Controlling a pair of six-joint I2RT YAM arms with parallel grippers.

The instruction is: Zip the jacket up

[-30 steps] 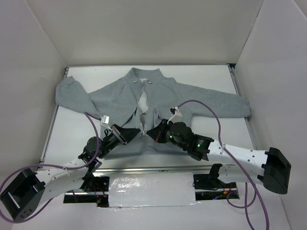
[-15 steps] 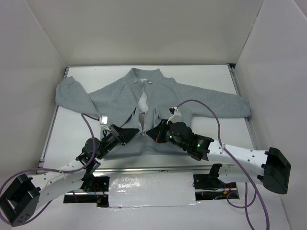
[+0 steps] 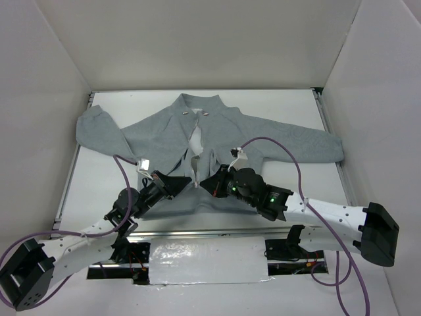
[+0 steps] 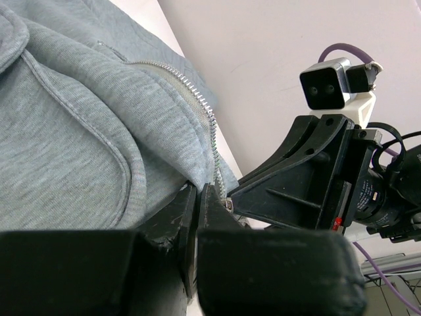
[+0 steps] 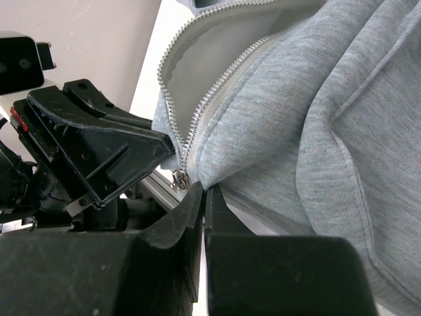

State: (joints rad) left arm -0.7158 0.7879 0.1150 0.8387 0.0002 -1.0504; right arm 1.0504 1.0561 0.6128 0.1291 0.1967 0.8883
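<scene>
Little has shifted: the left arm's (image 3: 79,240) rear link sits lower. The left gripper (image 3: 189,184) and right gripper (image 3: 204,182) stay pinched shut on the hem of the small light-grey fleece jacket (image 3: 223,135), flanking its pale zipper (image 3: 195,158). The collar points away and the hem faces the arms. The sleeves nearly reach the white table's (image 3: 296,108) side edges, with bare room beside the hem.

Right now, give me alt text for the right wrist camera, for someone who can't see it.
The right fingers pinch the hem of the grey jacket beside its open zipper, whose metal slider sits at the bottom. The left fingers sit just left of it.
</scene>
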